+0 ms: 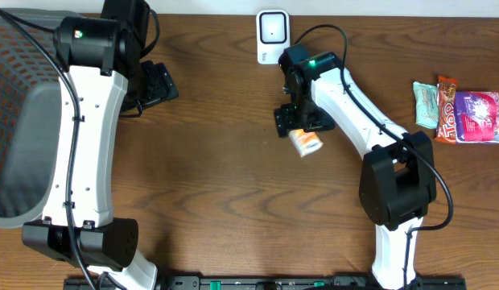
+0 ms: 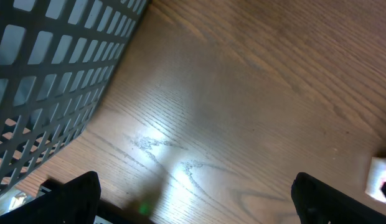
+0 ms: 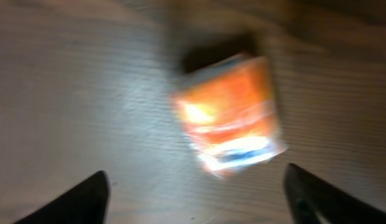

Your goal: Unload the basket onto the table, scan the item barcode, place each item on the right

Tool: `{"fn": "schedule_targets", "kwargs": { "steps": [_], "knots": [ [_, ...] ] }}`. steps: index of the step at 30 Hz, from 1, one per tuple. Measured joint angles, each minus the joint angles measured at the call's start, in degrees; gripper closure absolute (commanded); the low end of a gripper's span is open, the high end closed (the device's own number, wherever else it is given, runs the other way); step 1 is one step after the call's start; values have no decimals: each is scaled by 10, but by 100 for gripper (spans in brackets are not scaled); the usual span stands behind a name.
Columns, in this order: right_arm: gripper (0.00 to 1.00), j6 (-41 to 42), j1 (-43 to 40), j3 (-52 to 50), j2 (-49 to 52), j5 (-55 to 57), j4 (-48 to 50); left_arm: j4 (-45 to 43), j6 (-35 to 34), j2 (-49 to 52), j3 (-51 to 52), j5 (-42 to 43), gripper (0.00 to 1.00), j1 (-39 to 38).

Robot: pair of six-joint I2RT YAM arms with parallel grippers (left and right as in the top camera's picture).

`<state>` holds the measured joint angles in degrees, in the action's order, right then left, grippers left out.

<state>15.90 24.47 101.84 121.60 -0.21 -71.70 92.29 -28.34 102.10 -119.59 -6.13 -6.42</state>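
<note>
The item is a small orange and white packet (image 1: 306, 142); it sits on the wooden table just in front of my right gripper (image 1: 298, 121). The right wrist view shows the packet (image 3: 233, 115) blurred, beyond the gripper (image 3: 196, 196), whose jaws stand wide apart and touch nothing. The white barcode scanner (image 1: 271, 36) stands upright at the table's far edge, behind the right arm. My left gripper (image 1: 157, 83) hovers at the far left beside the basket. In its wrist view the left gripper (image 2: 196, 199) is open over bare wood.
A dark mesh basket (image 1: 16, 80) fills the left side and shows as a grid wall (image 2: 50, 74) in the left wrist view. Several snack packets (image 1: 467, 113) lie at the right edge. Cables run near the scanner.
</note>
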Motion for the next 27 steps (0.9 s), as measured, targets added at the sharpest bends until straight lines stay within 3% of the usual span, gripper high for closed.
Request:
{"fn": "schedule_targets", "kwargs": {
  "steps": [6, 19, 25, 27],
  "knots": [
    [45, -1, 0, 0, 0, 51, -5, 0, 0, 0, 0, 0, 2, 0],
    [45, -28, 47, -2, 1, 53, 15, 0, 0, 0, 0, 0, 2, 0],
    [52, -31, 75, -45, 13, 70, 68, 0, 0, 0, 0, 0, 2, 0],
    [58, -32, 76, -73, 15, 85, 88, 0, 0, 0, 0, 0, 2, 0]
  ]
}}
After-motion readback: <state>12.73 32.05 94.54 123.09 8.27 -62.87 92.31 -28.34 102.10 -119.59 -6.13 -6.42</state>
